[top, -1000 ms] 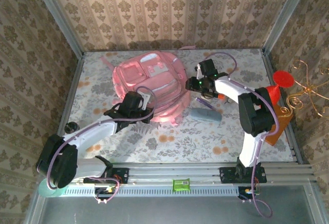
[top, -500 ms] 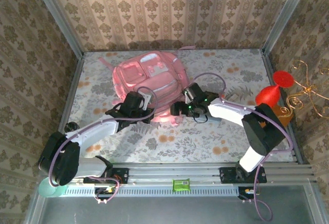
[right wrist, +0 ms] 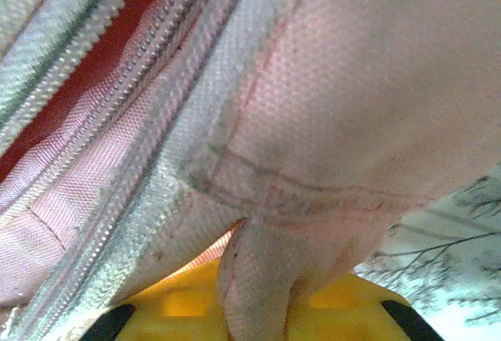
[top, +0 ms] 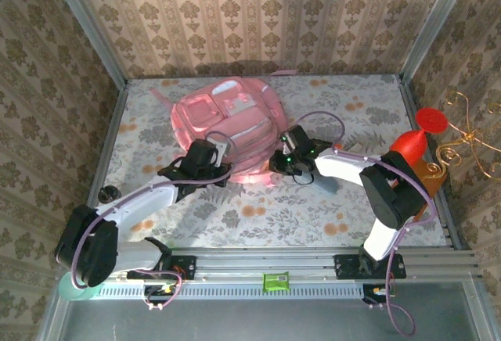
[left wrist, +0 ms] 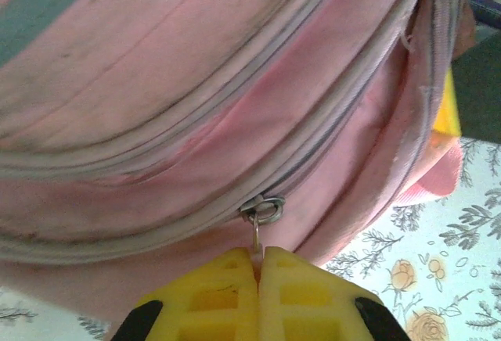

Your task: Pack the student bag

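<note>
Both arms are on the student bag [top: 223, 118], which lies toward the desk's [top: 352, 106] far side. Left gripper [left wrist: 258, 261] jaws pinch the zipper pull [left wrist: 255, 235], and right gripper [right wrist: 262, 298] jaws clamp a fabric tab [right wrist: 258, 267]. Zip step, I'd say. Next: left drags along the track while right braces.

From overhead I see the student bag [top: 227, 122] lying flat on the far-left part of the flowered table [top: 360, 98]. My left gripper [top: 213, 170] meets its near edge, and my right gripper [top: 275, 161] its near-right corner. I can't make out either set of jaws from up here.
</note>
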Robot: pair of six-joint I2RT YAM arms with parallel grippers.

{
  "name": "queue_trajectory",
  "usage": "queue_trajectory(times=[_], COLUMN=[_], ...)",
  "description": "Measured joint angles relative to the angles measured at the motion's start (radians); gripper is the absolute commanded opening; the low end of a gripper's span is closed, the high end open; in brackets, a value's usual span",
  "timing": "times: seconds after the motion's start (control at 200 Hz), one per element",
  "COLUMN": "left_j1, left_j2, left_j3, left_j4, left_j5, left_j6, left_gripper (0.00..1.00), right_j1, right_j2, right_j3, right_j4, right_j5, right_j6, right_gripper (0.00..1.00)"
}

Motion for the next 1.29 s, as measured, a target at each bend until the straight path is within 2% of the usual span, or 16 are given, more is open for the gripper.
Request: queue_trajectory(times=[0.225, 0.42, 0.51, 0.59, 0.72, 0.835, 0.905, 1.09, 1.295], left_j1=[0.108, 0.134, 0.13, 0.113, 0.08, 0.06, 0.053, 0.048, 0.043], left_j2=[-0.026, -0.054, -0.055, -0.055, -0.055, -0.051, -0.043, -0.031, -0.031], left_j3=[-0.036, -0.063, -0.065, -0.066, -0.066, -0.066, -0.066, -0.066, -0.064], left_j4=[-0.013, 0.035, 0.05, 0.053, 0.053, 0.055, 0.057, 0.058, 0.057], left_j5=[-0.05, 0.031, 0.063, 0.072, 0.079, 0.079, 0.079, 0.076, 0.069], left_j6=[0.011, 0.015, 0.015, 0.015, 0.011, 0.008, 0.007, 0.007, 0.007], left_gripper=[0.0, 0.0, 0.0, 0.0, 0.0, 0.0, 0.0, 0.0, 0.0], right_j1=[-0.113, -0.154, -0.164, -0.17, -0.174, -0.17, -0.15, -0.049, -0.02], right_j2=[-0.014, 0.059, 0.113, 0.142, 0.141, 0.094, 0.046, -0.047, 0.0], right_j3=[0.008, 0.148, 0.225, 0.269, 0.283, 0.226, 0.175, 0.07, 0.045], right_j4=[-0.029, -0.118, -0.143, -0.156, -0.17, -0.17, -0.17, -0.152, -0.068], right_j5=[-0.042, -0.093, -0.094, -0.086, -0.051, -0.037, -0.034, -0.019, -0.033], right_j6=[-0.069, -0.136, -0.158, -0.18, -0.206, -0.204, -0.192, -0.153, -0.093], right_gripper=[0.14, 0.17, 0.22, 0.31, 0.55, 0.71, 0.77, 0.77, 0.69])
